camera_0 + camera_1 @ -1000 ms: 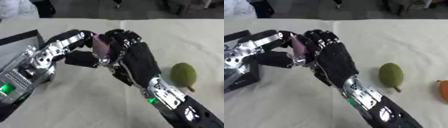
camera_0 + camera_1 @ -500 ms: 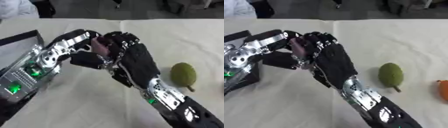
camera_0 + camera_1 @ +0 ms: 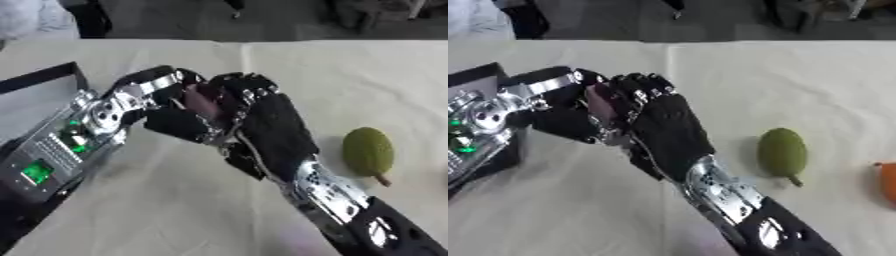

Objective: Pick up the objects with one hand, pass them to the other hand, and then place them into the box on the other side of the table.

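Two hands meeting mid-surface over a small pink object [image 3: 203,102], rounded, dull-skinned, exact kind not readable. At far left, black-walled box [image 3: 44,80], only rim and one corner showing, on cream cloth-covered surface [image 3: 175,210]. Next along, left hand [image 3: 171,120], black shell with silver joints and green lights on the forearm, reaching in from lower left; thumb and fingers curled up against the pink object from its left side. Whether they bear on it yet, not clear. Immediately right, right hand [image 3: 662,127], matte black glove-like back, fingers bent over the top of the same object and holding it. Object held above the surface, between the hands, box-side hand directly beside it. Judged: handover under way, release by the right not yet made; coming move turns on the left closing round the object before the right lets go.

Further right, lying well clear, green oval fruit with short brown stem [image 3: 781,152], matte skin, long axis running away from the robot, stem toward it. At right edge, sliver of something orange [image 3: 888,181].
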`<action>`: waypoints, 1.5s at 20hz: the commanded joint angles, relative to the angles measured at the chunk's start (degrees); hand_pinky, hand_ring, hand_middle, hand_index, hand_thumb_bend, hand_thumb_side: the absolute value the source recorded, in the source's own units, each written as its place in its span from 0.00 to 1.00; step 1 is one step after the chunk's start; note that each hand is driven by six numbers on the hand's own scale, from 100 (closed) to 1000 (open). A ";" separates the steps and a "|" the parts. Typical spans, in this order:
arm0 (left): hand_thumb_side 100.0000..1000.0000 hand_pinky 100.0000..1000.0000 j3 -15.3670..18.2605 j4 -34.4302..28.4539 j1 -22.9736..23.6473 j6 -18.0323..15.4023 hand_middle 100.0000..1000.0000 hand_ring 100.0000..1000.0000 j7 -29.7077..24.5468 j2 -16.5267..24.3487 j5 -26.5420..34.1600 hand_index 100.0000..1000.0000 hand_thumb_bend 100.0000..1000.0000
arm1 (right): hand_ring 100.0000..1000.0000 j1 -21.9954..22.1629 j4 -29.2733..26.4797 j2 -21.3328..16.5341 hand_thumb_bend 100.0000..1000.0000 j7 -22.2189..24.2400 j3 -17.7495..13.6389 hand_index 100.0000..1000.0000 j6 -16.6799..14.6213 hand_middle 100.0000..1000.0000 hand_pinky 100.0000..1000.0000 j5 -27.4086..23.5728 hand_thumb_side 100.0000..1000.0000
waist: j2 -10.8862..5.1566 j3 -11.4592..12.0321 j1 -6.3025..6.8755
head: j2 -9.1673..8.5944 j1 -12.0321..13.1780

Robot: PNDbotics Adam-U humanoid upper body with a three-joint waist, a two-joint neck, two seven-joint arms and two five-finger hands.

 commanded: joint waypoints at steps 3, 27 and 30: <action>0.11 0.60 -0.02 2.22 -0.01 0.77 0.18 0.46 1.74 1.54 1.72 0.34 0.00 | 0.64 -1.37 -1.89 0.14 0.31 -1.04 0.22 0.64 0.28 0.52 0.64 1.16 0.00 | -1.04 -0.08 0.04 | -0.81 0.13; 0.04 0.55 11.99 0.71 7.86 -0.91 0.09 0.34 10.63 12.13 2.44 0.25 0.00 | 0.74 -3.66 -9.01 -7.95 0.37 6.16 -0.50 0.77 0.78 0.68 0.72 -1.47 0.11 | -1.66 -1.25 -0.18 | -0.39 1.46; 0.04 0.56 14.64 1.92 9.61 -1.90 0.09 0.34 13.95 14.06 4.95 0.25 0.00 | 0.74 -3.89 -11.72 -10.15 0.37 6.67 -2.54 0.77 1.09 0.68 0.72 -4.22 0.10 | -1.71 -1.42 -0.30 | -0.39 2.22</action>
